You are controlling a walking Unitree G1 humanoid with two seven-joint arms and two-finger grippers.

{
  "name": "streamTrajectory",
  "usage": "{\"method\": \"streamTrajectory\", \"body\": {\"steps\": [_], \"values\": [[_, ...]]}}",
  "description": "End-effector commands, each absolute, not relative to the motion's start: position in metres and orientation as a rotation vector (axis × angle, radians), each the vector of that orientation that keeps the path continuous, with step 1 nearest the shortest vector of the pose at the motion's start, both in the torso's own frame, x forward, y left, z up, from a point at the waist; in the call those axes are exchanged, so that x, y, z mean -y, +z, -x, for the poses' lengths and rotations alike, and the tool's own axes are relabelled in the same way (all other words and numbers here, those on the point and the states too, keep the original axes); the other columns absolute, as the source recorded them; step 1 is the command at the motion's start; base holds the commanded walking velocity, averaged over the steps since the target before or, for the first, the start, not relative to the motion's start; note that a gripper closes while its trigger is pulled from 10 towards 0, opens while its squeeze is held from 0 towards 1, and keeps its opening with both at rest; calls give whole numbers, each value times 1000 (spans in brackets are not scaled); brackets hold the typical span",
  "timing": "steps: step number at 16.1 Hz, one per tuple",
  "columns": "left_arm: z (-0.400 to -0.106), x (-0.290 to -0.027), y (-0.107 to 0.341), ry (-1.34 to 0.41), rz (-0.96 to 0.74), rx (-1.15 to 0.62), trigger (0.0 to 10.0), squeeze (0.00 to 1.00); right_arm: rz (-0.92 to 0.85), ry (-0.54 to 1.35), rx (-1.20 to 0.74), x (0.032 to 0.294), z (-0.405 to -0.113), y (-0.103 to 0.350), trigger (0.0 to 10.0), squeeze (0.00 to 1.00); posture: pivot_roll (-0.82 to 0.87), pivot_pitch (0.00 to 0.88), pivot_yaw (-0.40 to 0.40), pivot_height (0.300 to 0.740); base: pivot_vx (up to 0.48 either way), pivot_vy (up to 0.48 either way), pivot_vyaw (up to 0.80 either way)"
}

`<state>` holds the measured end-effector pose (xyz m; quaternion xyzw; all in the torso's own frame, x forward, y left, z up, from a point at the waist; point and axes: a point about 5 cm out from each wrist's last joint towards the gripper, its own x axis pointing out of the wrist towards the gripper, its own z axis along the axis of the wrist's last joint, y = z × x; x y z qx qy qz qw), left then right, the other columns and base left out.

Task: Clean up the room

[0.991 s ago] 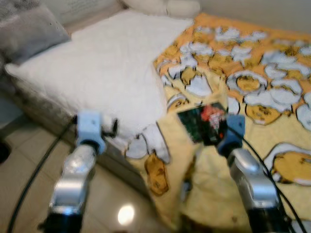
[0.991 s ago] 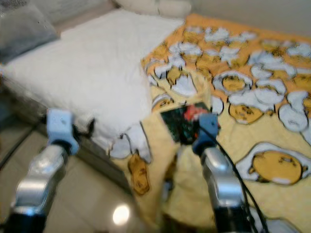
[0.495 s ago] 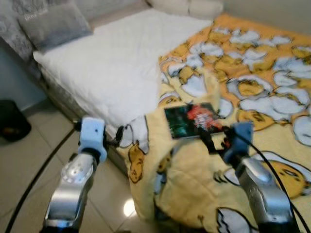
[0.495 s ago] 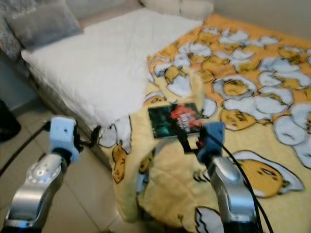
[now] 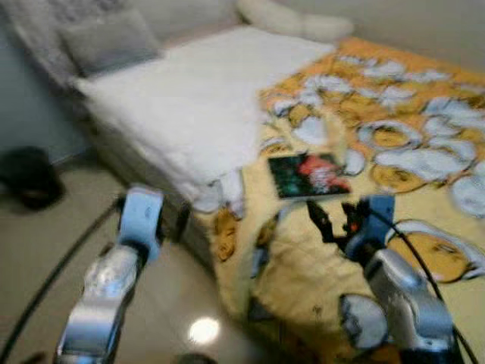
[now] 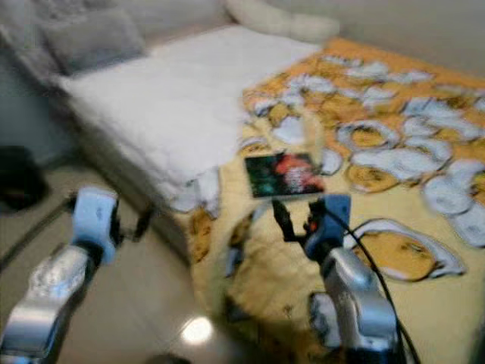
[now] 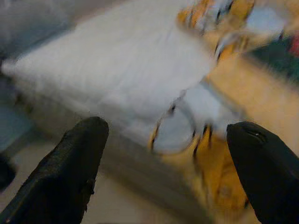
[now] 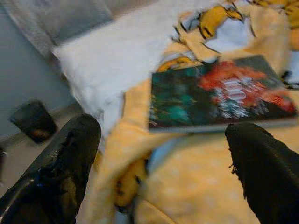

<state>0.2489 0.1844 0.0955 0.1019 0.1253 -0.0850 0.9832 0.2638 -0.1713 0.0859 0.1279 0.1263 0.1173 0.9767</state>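
Landmark: we take the bed [image 5: 189,114], white-sheeted, as reference.
Blanket: a yellow blanket [image 5: 394,144] with egg cartoon prints covers the bed's right part and hangs over its near edge toward the floor [image 5: 45,250].
Book: 1 dark-covered book [image 5: 307,174] with red artwork lies flat on the blanket, near the bed's near edge.
Right gripper [image 8: 159,154]: fingers spread wide apart, holding nothing, just short of the book and above the blanket.
Left gripper [image 7: 163,154]: fingers wide apart, empty, over the floor just off the bed's near edge.
Pillow: 1 grey pillow [image 5: 110,38] at the bed's far left end.
Floor item: a dark object [image 5: 26,174] left of the bed; we cannot identify it.
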Motion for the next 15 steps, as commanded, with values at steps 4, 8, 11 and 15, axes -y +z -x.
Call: {"method": "streamTrajectory", "body": {"steps": [4,8,11,15], "values": [[-257,-180,100,-125,-187,-213,10000,573,-261,235,-306,164,-259,81,10000,1000,-24,0,38,740,0,0,0],[-259,-180,107,-131,-154,-183,10000,592,-193,182,-331,166,-264,77,10000,0,-8,0,24,740,142,0,0],[-258,-180,106,-137,-154,-183,10000,592,-213,151,-318,168,-266,79,10000,0,-5,0,24,740,330,0,0],[-258,-176,106,-157,-155,-186,10000,600,-179,189,-310,163,-265,81,10000,0,-10,0,31,740,340,0,595]]}}
